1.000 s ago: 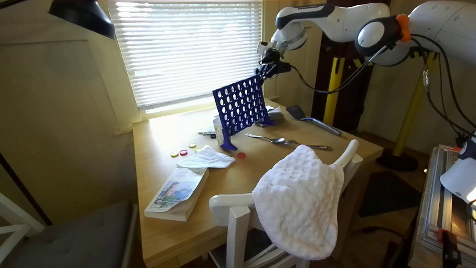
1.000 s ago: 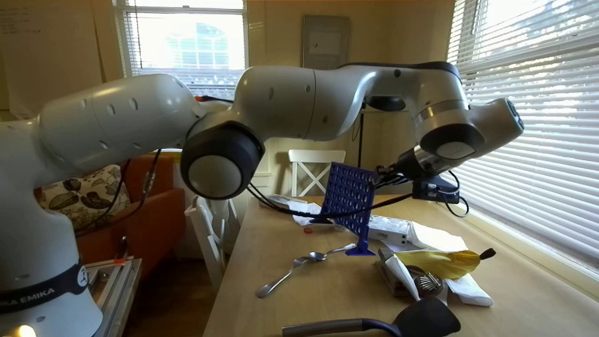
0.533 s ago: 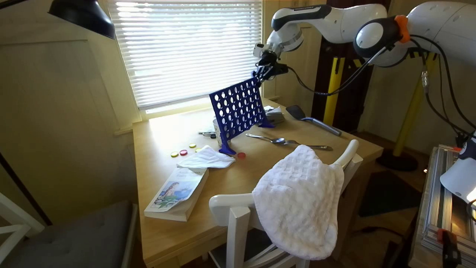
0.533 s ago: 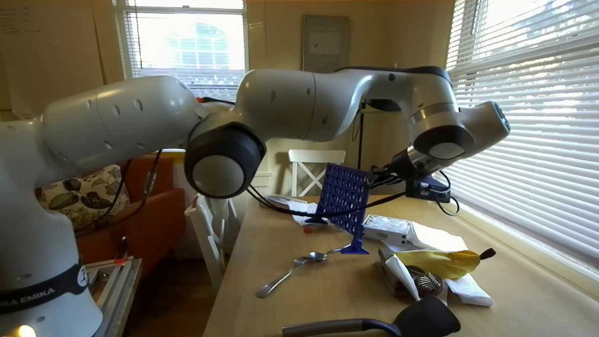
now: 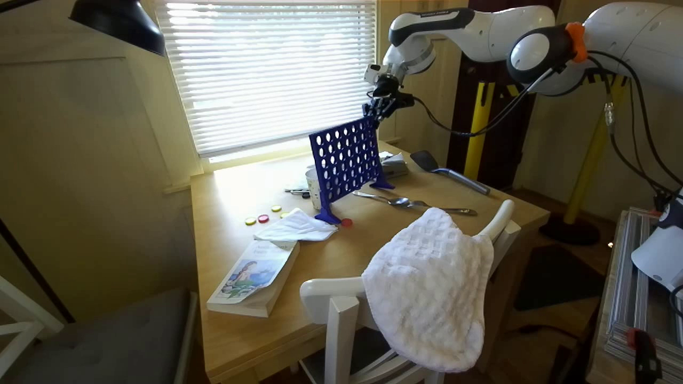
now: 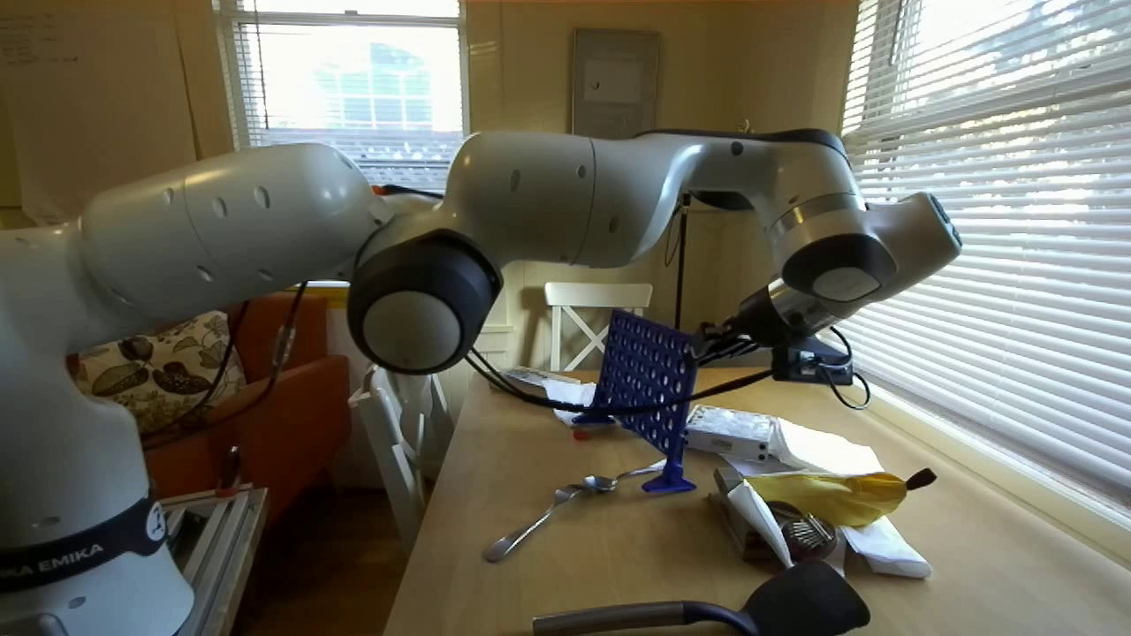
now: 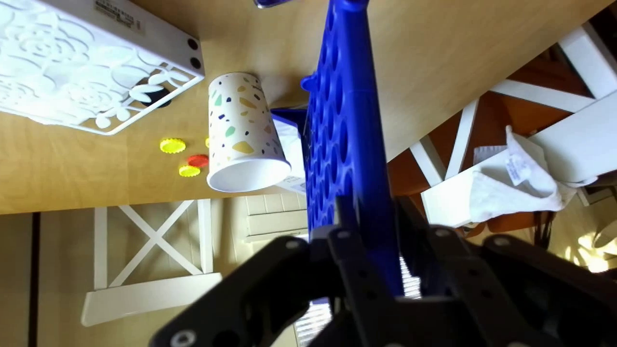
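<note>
From here, a blue perforated plastic grid [image 5: 347,161] partly hides a speckled white paper cup [image 5: 312,186]; blur hides whether the black gripper [image 7: 375,212] holds the grid.

In an exterior view, a cup [image 5: 313,186] stood on the table [image 5: 331,253], partly behind the grid [image 5: 349,160]. Most discs [image 5: 263,218] and a napkin [image 5: 296,226] lay left of it, a book [image 5: 251,280] before the napkin. Before the grid's right end lay a spoon [image 5: 398,201], farther right a spatula [image 5: 464,181]. A cloth [image 5: 429,293] hung over the near chair [image 5: 341,330].
</note>
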